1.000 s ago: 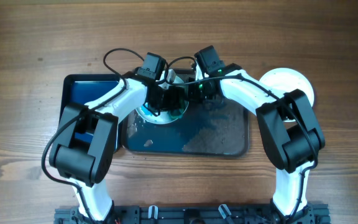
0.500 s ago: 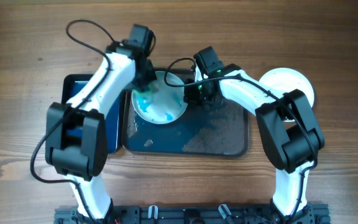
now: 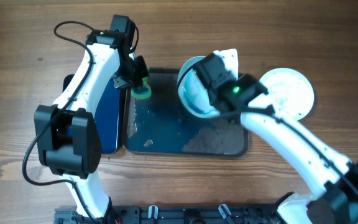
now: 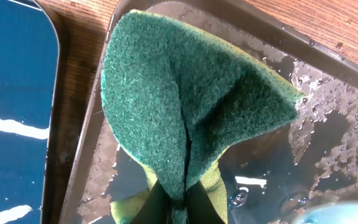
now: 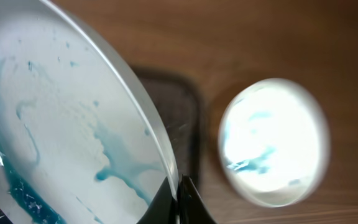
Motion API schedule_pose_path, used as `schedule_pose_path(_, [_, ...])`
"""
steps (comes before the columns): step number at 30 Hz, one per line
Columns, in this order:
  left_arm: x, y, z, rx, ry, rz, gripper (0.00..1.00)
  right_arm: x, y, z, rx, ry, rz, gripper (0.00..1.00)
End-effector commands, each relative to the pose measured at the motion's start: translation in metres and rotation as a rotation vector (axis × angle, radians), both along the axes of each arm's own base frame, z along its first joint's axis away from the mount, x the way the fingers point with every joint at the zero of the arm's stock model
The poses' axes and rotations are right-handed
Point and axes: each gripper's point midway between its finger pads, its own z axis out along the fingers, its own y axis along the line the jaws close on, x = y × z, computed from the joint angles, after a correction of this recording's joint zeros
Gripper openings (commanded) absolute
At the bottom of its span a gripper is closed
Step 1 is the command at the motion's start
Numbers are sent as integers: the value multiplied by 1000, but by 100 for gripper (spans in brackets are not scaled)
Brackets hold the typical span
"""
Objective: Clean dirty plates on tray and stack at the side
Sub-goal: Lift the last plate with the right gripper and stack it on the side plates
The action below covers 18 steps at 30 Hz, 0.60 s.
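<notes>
Plate (image 5: 61,124) in right hand (image 5: 179,200), sponge (image 4: 185,106) in left hand (image 4: 174,202)

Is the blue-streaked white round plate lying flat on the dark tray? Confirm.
No, the right gripper holds the blue-streaked white plate tilted above the dark tray.

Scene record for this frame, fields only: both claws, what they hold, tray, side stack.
left claw: shut on green scouring sponge, over left end of dark wet metal tray
right claw: shut on rim of white plate with blue streaks, tilted above tray
side stack: white round plate on wooden table, right of tray; count unclear
other: blue tray left of dark tray
</notes>
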Motion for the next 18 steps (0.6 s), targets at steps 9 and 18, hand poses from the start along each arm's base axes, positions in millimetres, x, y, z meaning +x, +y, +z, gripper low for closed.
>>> schedule_pose_path(9, [12, 8, 7, 40, -52, -11, 4, -36, 10, 137, -499, -627, -55, 4])
schedule_pose_path(18, [11, 8, 7, 40, -51, -7, 4, -32, 42, 53, -150, -228, 133, 4])
